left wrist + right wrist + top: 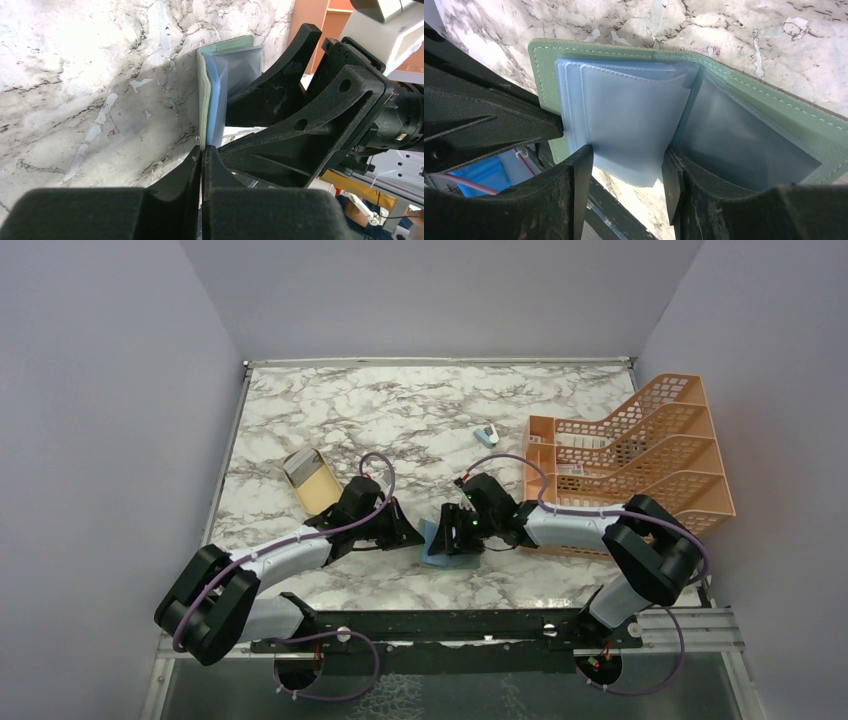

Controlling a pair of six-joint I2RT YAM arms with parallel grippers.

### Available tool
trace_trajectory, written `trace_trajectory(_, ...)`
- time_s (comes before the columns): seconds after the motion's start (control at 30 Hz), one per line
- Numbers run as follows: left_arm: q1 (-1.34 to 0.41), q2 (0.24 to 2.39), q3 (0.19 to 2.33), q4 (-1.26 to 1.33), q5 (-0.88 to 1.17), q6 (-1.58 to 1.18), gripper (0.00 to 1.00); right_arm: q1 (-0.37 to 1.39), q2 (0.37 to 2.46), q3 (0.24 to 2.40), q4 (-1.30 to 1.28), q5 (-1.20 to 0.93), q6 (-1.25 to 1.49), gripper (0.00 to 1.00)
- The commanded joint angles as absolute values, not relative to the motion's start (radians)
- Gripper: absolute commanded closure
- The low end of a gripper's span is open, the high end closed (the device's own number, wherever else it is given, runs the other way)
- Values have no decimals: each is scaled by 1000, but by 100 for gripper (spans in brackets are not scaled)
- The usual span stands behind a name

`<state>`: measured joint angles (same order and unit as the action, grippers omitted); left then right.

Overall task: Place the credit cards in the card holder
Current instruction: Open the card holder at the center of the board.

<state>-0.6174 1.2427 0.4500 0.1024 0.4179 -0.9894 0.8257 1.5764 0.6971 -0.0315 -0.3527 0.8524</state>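
Observation:
The card holder (437, 542), a grey-green wallet with pale blue-grey pockets, is held open just above the table between my two grippers. My left gripper (203, 152) is shut on the wallet's green cover edge (202, 100). My right gripper (626, 165) is open, its fingers (576, 175) standing either side of a blue pocket leaf (624, 120) without pinching it. The green cover (544, 60) spreads behind the leaf. The credit cards, one tan-brown (319, 488) and one pale grey (298, 466), lie in the tan dish (306, 502) at the left. No card is in either gripper.
An orange mesh file rack (640, 455) stands at the right, close behind the right arm. A small blue-and-white gadget (486, 435) lies on the marble table (380, 410) behind the wallet. Grey walls close in the table on three sides.

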Motion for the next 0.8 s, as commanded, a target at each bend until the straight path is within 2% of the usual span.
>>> trace_trajectory(0.0,-621,1221,441,123,407,-1002,92,831,1580,694,-11,-344,856,48)
trace_trajectory(0.17,-621,1228,443,137,415,-1005,76,832,1583,690,-3,-351,854,49)
trace_trajectory(0.3,-621,1259,418,214,449,-1026,70,831,1583,686,1,-353,854,50)
trace_trajectory(0.5,-622,1297,414,251,461,-1036,73,831,1579,682,-2,-350,853,51)
trace_trajectory(0.63,-621,1297,421,243,456,-1030,84,831,1577,682,-7,-345,851,52)
trace_trajectory(0.77,-623,1279,420,232,451,-1028,88,831,1578,679,-16,-330,851,53)
